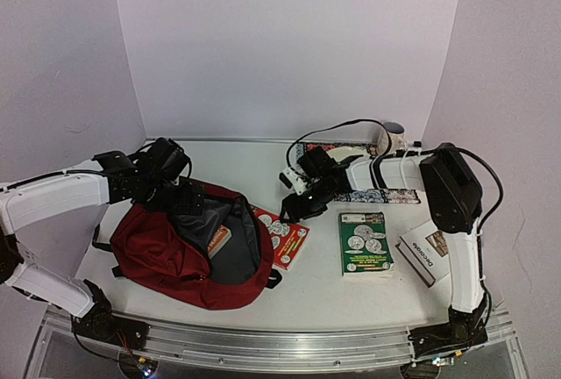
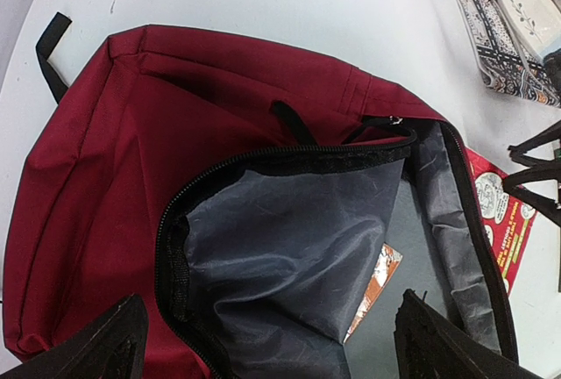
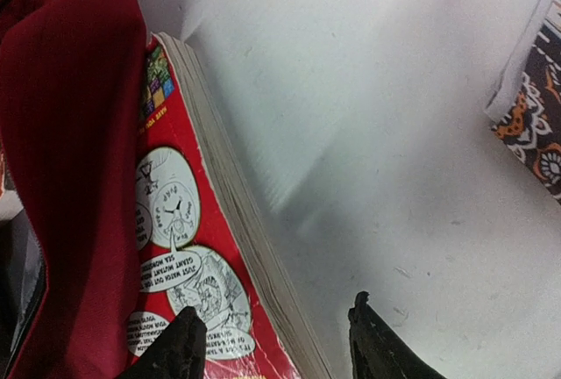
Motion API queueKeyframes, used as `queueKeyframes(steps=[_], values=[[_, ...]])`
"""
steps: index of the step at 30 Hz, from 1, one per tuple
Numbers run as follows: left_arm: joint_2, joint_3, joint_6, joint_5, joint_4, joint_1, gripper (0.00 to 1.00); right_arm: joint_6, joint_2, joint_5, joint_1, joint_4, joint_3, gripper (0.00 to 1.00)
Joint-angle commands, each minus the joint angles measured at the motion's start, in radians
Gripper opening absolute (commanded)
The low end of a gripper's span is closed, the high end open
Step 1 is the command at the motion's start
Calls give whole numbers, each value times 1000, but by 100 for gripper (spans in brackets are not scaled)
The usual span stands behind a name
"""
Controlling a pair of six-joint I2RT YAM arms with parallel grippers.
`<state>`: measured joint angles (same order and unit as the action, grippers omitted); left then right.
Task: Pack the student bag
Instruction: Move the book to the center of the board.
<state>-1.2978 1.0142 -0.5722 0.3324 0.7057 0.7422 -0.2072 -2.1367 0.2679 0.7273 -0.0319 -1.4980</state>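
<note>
The dark red student bag (image 1: 166,252) lies on the table's left with its zipper open, showing dark lining (image 2: 289,247). An orange-edged book (image 2: 379,284) rests inside. My left gripper (image 2: 272,353) hovers open over the bag's mouth, nothing between its fingers. A red comic-style book (image 1: 287,239) lies at the bag's right edge, partly tucked under the red fabric (image 3: 70,133). My right gripper (image 3: 276,344) is open, its jaws standing either side of the red book's (image 3: 175,247) page edge, one finger over the cover, the other over the table.
A green book (image 1: 365,243) and a white book (image 1: 425,252) lie right of the red one. A patterned placemat (image 1: 386,195) and a mug (image 1: 394,138) sit at the back right, under and behind the right arm. White walls enclose the table.
</note>
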Motion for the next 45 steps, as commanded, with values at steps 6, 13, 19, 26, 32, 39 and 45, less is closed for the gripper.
queueKeyframes(steps=[6, 13, 19, 26, 32, 39, 45], values=[[13, 48, 22, -26, -23, -4, 99, 65, -92, 147, 11, -75, -101, 46], [-1, 55, 27, -50, -26, -2, 99, 74, -42, 199, 12, -91, -23, 13], [-4, 59, 28, -68, -32, -3, 99, 66, 49, 212, 13, -89, 90, 0], [0, 64, 13, -115, -46, -2, 99, -74, 175, 97, 11, -91, 248, 0], [-17, 70, -6, -179, -72, 15, 99, -241, 331, 10, 13, -76, 434, 0], [-83, 128, -40, -177, -88, 112, 99, -314, 429, 31, 60, -54, 532, 0], [-150, 157, -93, -189, -94, 204, 98, -297, 455, 12, 61, -46, 505, 18]])
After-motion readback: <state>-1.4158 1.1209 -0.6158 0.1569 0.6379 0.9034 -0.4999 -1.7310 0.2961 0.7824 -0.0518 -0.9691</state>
